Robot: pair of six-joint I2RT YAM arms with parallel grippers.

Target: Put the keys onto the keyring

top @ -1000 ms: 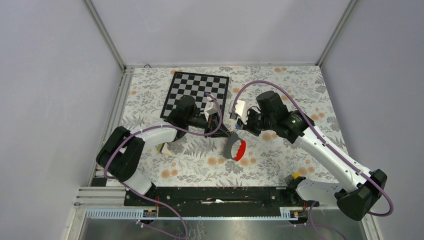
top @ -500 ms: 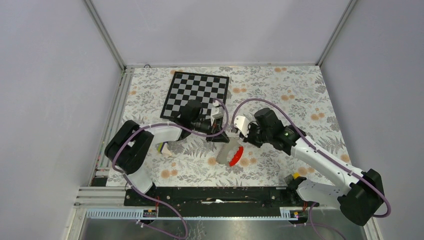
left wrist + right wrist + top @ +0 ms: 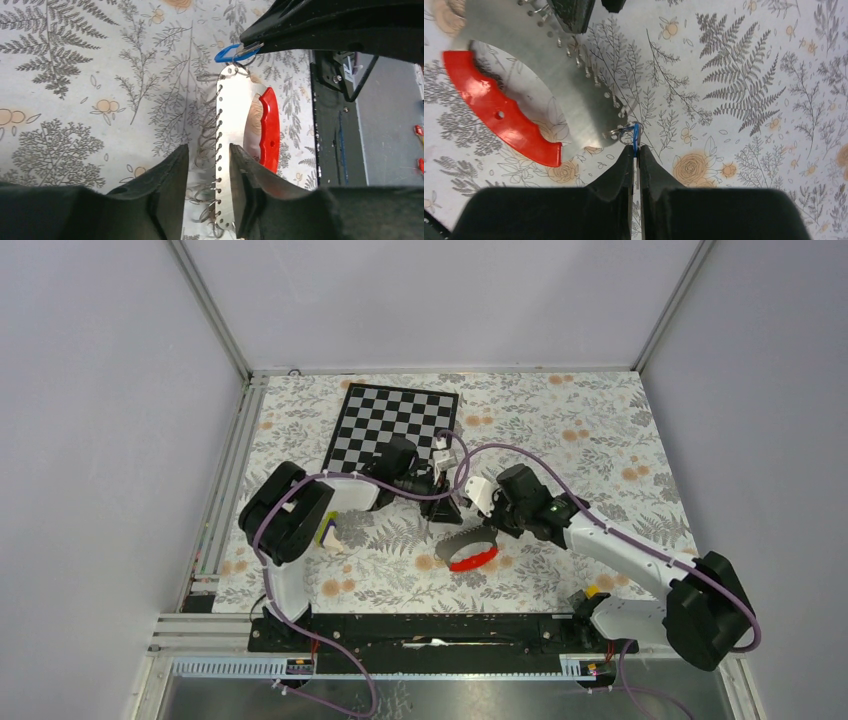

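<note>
Perforated metal keyring (image 3: 231,150), red plastic grip

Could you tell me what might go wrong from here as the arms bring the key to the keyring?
1. The right gripper pinches the blue key tag by a thin edge; a sideways tug could twist it loose.
2. The left gripper is open and no longer holds the keyring; its red part hangs free, so the loop may swing and the small wire ring miss its hole.

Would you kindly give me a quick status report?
Left gripper opening at keyring. Right gripper shut on keys, at the keyring's end. Nothing in the way.
</note>
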